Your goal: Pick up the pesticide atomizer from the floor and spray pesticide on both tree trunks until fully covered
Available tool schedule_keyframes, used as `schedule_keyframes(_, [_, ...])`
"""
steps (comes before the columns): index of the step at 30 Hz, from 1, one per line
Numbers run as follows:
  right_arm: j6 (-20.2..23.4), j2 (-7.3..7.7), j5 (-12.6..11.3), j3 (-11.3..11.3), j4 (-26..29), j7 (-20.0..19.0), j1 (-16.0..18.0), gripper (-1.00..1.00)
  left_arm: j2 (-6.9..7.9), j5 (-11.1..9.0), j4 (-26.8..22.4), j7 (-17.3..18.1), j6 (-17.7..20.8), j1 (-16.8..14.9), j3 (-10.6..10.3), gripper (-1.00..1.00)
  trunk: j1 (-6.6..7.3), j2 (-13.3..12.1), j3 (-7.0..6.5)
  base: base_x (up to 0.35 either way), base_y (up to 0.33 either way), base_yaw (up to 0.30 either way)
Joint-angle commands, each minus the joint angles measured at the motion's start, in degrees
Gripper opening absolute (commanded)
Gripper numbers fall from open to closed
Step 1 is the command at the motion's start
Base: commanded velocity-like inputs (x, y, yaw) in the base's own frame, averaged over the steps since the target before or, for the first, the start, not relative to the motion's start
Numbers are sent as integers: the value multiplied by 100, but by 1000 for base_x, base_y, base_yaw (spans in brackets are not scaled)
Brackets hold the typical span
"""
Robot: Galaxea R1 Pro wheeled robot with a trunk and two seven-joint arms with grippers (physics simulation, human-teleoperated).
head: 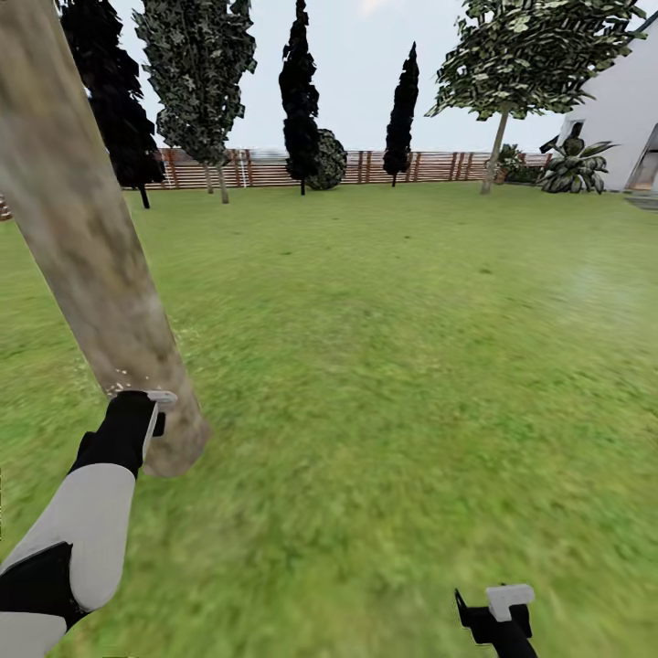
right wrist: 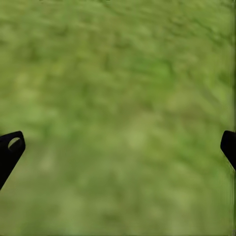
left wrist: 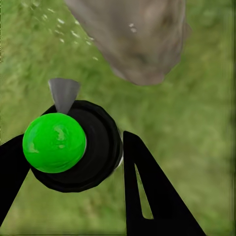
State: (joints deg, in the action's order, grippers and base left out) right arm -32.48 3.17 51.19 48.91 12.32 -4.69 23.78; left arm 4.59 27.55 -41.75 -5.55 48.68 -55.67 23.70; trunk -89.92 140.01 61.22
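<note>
The left pincer (left wrist: 69, 162) is clenched on the atomizer (left wrist: 73, 147), a black body with a green cap and grey nozzle. In the head view the left pincer (head: 137, 416) sits just beside the base of the near trunk (head: 82, 238), at the left of the lawn (head: 411, 366). Pale pesticide (left wrist: 59, 27) specks lie near the trunk (left wrist: 137, 39) base. The right pincer (right wrist: 118, 147) is released, fingers wide apart over grass; it appears at near right (head: 498, 617). A second tree (head: 512, 73) stands far right by the fence (head: 429, 166) and house (head: 621, 119).

Spread tool (right wrist: 118, 150) fingertips over lawn (right wrist: 118, 73)
</note>
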Motion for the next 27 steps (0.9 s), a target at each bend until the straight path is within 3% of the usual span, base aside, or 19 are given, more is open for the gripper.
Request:
schedule_keyframes(1, [-21, -1, 5, 49, -1, -49, 4, 100, -2, -39, -4, -42, 19, -5, 3, -100, 1, 2, 5, 73, -273, 219])
schedule_keyframes(14, [-21, -1, 5, 49, -8, -49, 4, 100, -5, -54, 78, -47, 10, 14, 19, -100, 1, 2, 5, 155, -255, 272])
schedule_keyframes(23, [-21, -1, 5, 49, -8, -49, 1, 100, -35, -57, 70, -51, 10, 12, 26, -100, 1, 2, 5, 219, -199, 40])
schedule_keyframes(27, [-21, -1, 5, 49, -10, -49, 1, 100, -64, -54, 70, -51, 10, 12, 25, -100, 1, 2, 5, -74, -267, 219])
